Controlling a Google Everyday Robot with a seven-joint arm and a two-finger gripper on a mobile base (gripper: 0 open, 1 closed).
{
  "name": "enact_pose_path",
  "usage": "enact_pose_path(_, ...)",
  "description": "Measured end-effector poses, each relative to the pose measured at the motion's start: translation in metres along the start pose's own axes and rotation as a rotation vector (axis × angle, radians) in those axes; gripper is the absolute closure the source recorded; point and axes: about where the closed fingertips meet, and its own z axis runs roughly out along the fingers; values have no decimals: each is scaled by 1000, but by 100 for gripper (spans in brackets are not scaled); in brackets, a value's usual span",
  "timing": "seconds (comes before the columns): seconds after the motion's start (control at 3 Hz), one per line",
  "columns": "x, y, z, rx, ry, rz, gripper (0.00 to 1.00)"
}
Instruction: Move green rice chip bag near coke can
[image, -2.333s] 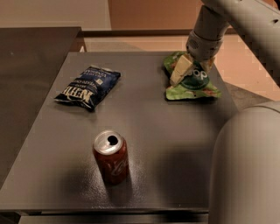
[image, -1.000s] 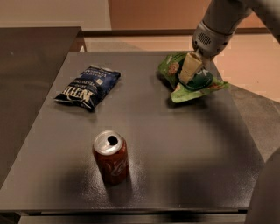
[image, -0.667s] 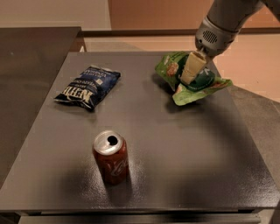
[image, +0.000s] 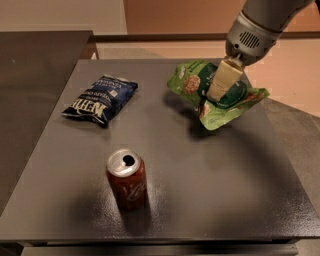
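Observation:
The green rice chip bag (image: 192, 85) is crumpled and hangs lifted above the back right of the dark table, casting a shadow below it. My gripper (image: 216, 93) comes down from the upper right and is shut on the middle of the bag, its pale fingers (image: 221, 80) pinching the foil. The coke can (image: 127, 178) stands upright at the front centre-left of the table, well apart from the bag.
A dark blue chip bag (image: 100, 99) lies flat at the back left of the table (image: 225, 190). A second dark surface (image: 35, 65) adjoins on the left. Tan floor lies beyond the right edge.
The gripper has lifted the green bag off the table and drawn it slightly toward the front and left. The arm has risen out of the lower right. Can and blue bag have not moved.

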Motion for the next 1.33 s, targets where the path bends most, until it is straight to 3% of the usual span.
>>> enact_pose_path(0.33,-9,12,-6,-7,-45,-55,100)
enact_pose_path(0.67,-2,18,-1,-4,-42,-66,100)
enact_pose_path(1.33,31,53,12,-73,-36,-102,100)
